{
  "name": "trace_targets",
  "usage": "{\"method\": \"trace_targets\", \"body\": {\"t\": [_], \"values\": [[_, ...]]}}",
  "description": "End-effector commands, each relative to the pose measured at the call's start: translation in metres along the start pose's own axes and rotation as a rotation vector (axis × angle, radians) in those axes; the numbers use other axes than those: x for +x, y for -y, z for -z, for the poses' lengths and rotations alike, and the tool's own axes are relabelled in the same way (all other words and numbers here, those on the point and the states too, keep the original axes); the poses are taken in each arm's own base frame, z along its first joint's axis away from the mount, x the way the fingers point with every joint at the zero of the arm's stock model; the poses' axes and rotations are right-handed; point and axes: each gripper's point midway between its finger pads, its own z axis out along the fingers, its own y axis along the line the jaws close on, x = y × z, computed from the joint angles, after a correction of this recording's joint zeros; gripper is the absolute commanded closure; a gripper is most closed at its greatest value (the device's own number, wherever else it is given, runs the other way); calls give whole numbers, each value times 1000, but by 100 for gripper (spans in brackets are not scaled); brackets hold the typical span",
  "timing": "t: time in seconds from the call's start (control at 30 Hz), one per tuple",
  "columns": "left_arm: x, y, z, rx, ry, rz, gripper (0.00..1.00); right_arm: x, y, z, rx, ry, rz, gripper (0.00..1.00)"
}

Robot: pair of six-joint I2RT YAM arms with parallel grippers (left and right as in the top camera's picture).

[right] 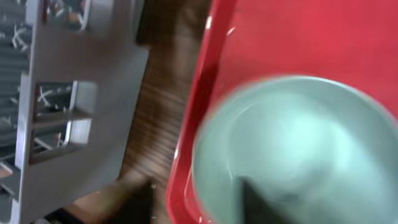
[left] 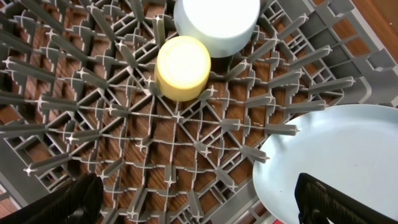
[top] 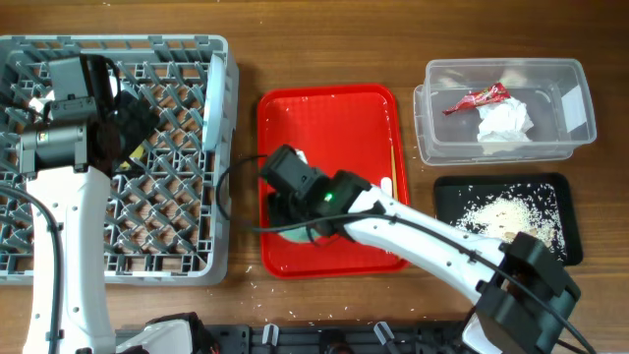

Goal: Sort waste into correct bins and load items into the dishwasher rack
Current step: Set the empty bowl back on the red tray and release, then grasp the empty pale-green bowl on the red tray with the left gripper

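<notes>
The grey dishwasher rack (top: 59, 246) fills the left. In the left wrist view the rack (left: 124, 124) holds a yellow cup (left: 182, 67), a mint-blue cup (left: 216, 22) and a mint-blue plate (left: 336, 155). My left gripper (left: 202, 199) is open and empty above the rack (top: 133, 123). My right gripper (right: 196, 202) is open over the red serving tray (top: 334, 113). Its fingers are still above a mint-blue bowl (right: 298, 143). That bowl (top: 292, 234) is mostly hidden under the arm in the overhead view.
The clear tub (top: 570, 133) holds a red wrapper (top: 477, 98) and a white napkin (top: 504, 121). The black tray (top: 452, 192) holds rice scraps (top: 511, 211). Thin chopsticks (top: 394, 169) lie at the red tray's right edge. The plate (top: 213, 98) stands on edge in the rack.
</notes>
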Motion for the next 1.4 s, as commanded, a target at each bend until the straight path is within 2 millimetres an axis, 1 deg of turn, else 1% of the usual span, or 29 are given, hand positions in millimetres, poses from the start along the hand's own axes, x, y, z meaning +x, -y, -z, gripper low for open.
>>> {"method": "trace_targets", "body": {"t": [0.0,0.07,0.1,0.13,0.17,0.23,0.27,0.3,0.33,0.37,0.47,0.5,0.53,0.6,0.67,0.73,0.77,0.8,0.87,0.93,1.0,1.03,1.07,1.1,1.13,1.17,1.23,1.3,1.37], "values": [[-3,-1,4,7,14,-6,0,2,-4,4,-7,-8,10,18],[-3,-1,4,7,14,-6,0,-4,-5,20,-5,8,20,14],[-3,-1,4,7,14,-6,0,-16,-3,38,3,42,25,10],[-3,-1,4,7,14,-6,0,-35,9,63,43,100,14,1],[-3,-1,4,7,14,-6,0,-53,29,90,107,170,-29,0],[-3,-1,4,7,14,-6,0,-83,83,153,204,304,-164,0],[-3,-1,4,7,14,-6,0,-94,125,191,252,386,-274,0],[-3,-1,4,7,14,-6,0,-94,157,214,311,430,-351,0],[-3,-1,4,7,14,-6,0,-86,209,246,422,481,-478,0],[-3,-1,4,7,14,-6,0,-78,245,267,491,516,-580,0],[-3,-1,4,7,14,-6,0,-66,302,292,567,558,-753,0],[-4,1,4,17,21,-2,0,-63,311,294,581,560,-780,0],[0,14,5,87,-11,1,0,-61,316,296,589,561,-796,0],[30,48,14,290,-191,-6,0,-60,318,296,592,558,-802,0],[82,90,52,585,-502,-23,0,-60,318,295,592,557,-802,0],[107,107,69,652,-578,-90,0,-60,318,295,592,558,-802,0],[133,119,80,678,-593,-222,1,-60,318,295,592,557,-802,0],[154,126,84,662,-585,-318,2,-60,318,295,592,557,-802,0],[194,134,84,584,-511,-509,0,-60,318,295,592,558,-802,0],[234,145,77,496,-436,-620,0,-60,318,295,592,557,-802,1],[260,148,60,371,-373,-625,0,-60,318,295,592,558,-802,0],[286,152,51,340,-393,-684,0,-60,318,295,592,557,-802,0],[299,153,47,331,-405,-712,14,-60,318,295,592,557,-802,0],[319,154,38,305,-423,-757,41,-60,318,295,592,558,-802,0],[335,151,30,272,-439,-797,47,-60,318,295,592,558,-802,0],[348,148,22,238,-452,-821,48,-60,318,295,592,558,-802,0],[367,141,2,149,-455,-812,54,-60,318,295,592,557,-801,0],[380,131,-28,28,-425,-780,53,-60,318,295,592,557,-802,0],[383,128,-42,-11,-406,-788,57,-60,318,295,592,557,-802,0]]}}
